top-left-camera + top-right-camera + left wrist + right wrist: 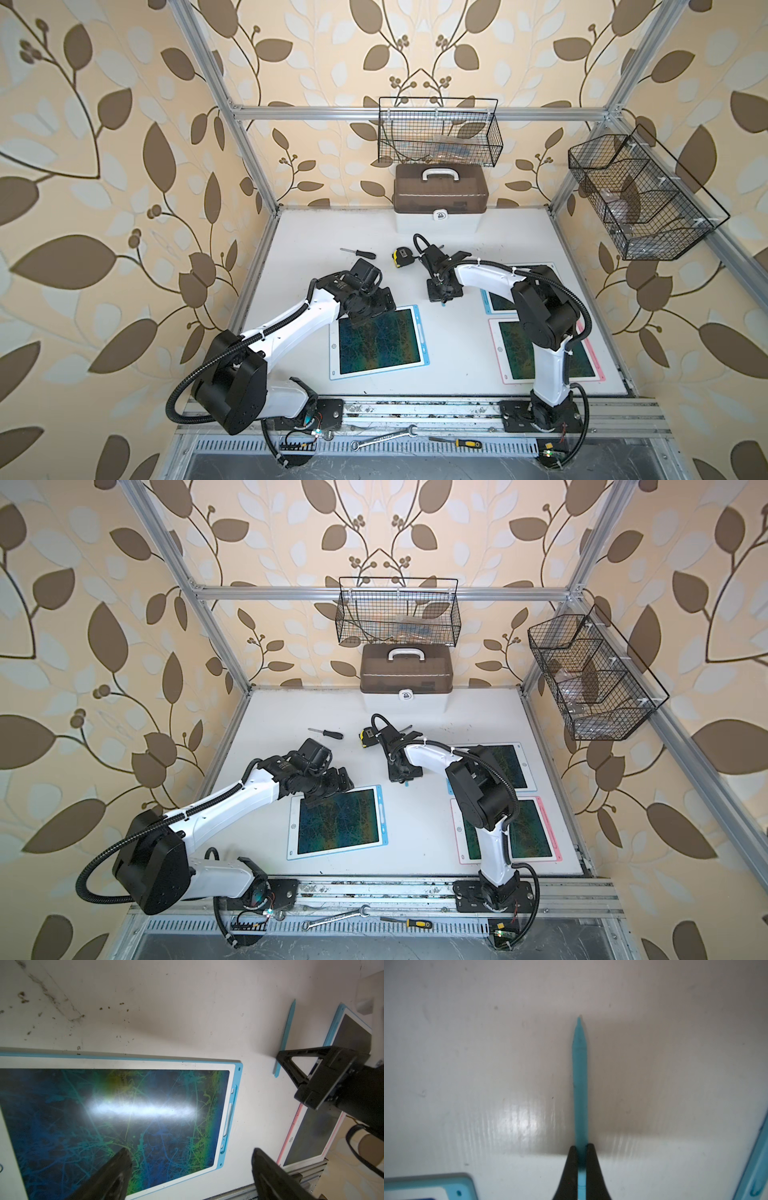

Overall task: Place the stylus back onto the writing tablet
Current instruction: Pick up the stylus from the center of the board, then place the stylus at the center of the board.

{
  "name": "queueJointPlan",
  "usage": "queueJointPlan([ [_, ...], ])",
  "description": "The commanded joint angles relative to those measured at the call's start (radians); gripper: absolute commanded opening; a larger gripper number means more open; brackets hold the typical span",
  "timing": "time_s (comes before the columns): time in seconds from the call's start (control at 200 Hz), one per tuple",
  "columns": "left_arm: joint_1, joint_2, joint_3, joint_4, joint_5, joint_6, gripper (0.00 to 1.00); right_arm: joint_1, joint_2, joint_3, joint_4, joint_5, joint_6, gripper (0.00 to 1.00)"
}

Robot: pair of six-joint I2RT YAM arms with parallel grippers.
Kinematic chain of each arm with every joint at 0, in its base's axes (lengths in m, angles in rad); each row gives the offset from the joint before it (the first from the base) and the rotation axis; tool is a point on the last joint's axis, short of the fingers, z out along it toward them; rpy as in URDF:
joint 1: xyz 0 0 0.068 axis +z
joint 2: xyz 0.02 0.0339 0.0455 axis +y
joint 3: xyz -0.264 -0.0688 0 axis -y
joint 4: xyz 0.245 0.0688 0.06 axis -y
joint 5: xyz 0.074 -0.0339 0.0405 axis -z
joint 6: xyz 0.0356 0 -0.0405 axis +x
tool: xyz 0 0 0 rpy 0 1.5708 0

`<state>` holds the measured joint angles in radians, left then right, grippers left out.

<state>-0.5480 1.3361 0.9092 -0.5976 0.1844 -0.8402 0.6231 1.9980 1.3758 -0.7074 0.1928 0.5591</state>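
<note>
R gripper (581,1148) is clamped tight on the back end of the blue stylus (580,1084). The rest of the stylus pokes straight out ahead of the fingertips, tip forward. It looks flat on the white table (467,1064) (can't tell if it's a hair off the surface).

Off to one side of that gripper, near but not touching, is a corner of the blue-rimmed tablet (425,1186). On the opp side there's the edge of a 2nd blue tablet (758,1167), which sits partly under the R arm in a top view (498,301). So the stylus is on bare table btwn the two blue tablets, on neither.

L gripper (190,1159) is wide open w/ nothing in it, hovering over the first tablet's far corner. One finger (120,1167) is over the scribbled green-blue screen, the other is out past the tablet's slotted short edge (228,1118). From its wrist cam the stylus (287,1028) lies beyond that edge, w/ the R gripper on its end.

A pink-rimmed tablet (515,353) lies back toward the R arm's base.

Just past the R gripper is a tape measure (403,254), and past the L gripper a small screwdriver (358,252). Further back is a brown-lidded toolbox (440,195) at the wall, w/ a wire basket (438,133) hung above it.
</note>
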Motion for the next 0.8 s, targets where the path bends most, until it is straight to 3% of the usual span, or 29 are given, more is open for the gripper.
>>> queueJointPlan([
  [0.0,0.008,-0.034,-0.01,0.019,0.018,-0.003,0.91,0.025,-0.044,-0.039,-0.026,0.021,0.028,0.01],
  [0.795,0.009,-0.005,-0.024,0.054,0.036,0.01,0.92,0.125,-0.193,-0.246,-0.062,0.007,0.088,0.01],
])
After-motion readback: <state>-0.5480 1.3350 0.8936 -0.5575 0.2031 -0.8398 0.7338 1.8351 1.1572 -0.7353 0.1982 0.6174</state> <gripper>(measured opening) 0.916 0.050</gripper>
